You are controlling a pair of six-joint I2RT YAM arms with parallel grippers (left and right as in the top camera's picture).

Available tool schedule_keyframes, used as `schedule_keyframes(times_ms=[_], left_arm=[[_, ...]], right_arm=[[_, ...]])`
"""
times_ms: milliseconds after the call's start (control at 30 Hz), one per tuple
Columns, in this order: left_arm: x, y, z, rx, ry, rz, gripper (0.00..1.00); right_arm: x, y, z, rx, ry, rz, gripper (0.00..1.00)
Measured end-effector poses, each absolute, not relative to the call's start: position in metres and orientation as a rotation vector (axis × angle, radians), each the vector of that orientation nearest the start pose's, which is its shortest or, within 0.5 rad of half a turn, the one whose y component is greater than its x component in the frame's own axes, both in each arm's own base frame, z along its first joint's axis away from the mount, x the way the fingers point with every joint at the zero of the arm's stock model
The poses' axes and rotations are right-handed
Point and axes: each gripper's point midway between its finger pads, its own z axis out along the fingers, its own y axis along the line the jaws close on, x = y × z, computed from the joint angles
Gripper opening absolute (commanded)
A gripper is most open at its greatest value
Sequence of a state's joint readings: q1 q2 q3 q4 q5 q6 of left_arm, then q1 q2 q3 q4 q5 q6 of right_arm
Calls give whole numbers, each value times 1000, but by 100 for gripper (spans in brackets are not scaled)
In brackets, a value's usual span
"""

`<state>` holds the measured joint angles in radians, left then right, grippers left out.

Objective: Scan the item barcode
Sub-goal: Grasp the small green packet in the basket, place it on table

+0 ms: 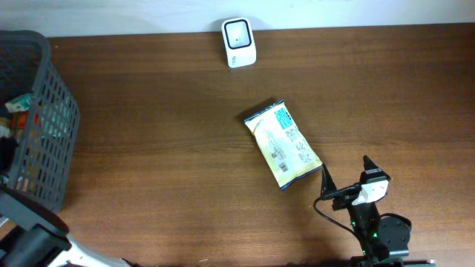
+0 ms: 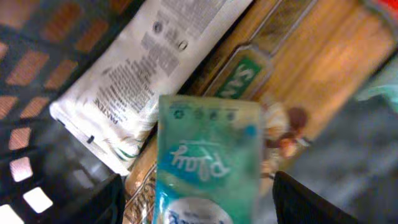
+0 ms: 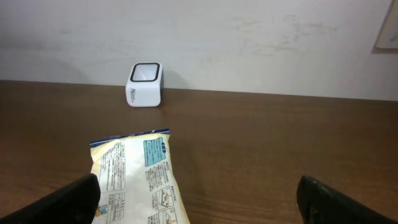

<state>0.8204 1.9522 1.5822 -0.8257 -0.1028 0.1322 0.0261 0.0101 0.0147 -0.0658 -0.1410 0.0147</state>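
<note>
Teal packet (image 2: 208, 162) is sitting ungripped in the basket (image 1: 52, 111) between the parted fingers of your left gripper (image 2: 205, 202), a yellow packet (image 1: 283, 144) is lying near your wide-open right gripper (image 3: 202, 202), so lifting and showing to the scanner (image 1: 239, 42) are both waiting for you.

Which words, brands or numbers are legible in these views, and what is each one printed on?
"Play", in script, upside down, uncertain: on the teal packet.
"SAN", white letters, cut off: on the green label beneath it.
Too blurred to read: fine print on the white pouch.
Too small to read: print on the yellow packet on the table.
Too small to read: the dark lettering on the scanner.
</note>
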Motion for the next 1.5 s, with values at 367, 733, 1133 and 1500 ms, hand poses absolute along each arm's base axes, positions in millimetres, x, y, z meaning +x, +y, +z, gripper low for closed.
schedule_keyframes(times_ms=[367, 733, 1133, 1500], left_arm=[[295, 348, 65, -1006, 2723, 326, 0], [365, 311, 293, -812, 2203, 202, 0], [412, -24, 223, -14, 2636, -307, 0], [394, -174, 88, 387, 2858, -413, 8]], right_arm=[[244, 31, 162, -118, 1629, 146, 99], [244, 31, 162, -117, 1629, 147, 99], [244, 31, 162, -118, 1629, 146, 99], [244, 31, 162, -117, 1630, 147, 99]])
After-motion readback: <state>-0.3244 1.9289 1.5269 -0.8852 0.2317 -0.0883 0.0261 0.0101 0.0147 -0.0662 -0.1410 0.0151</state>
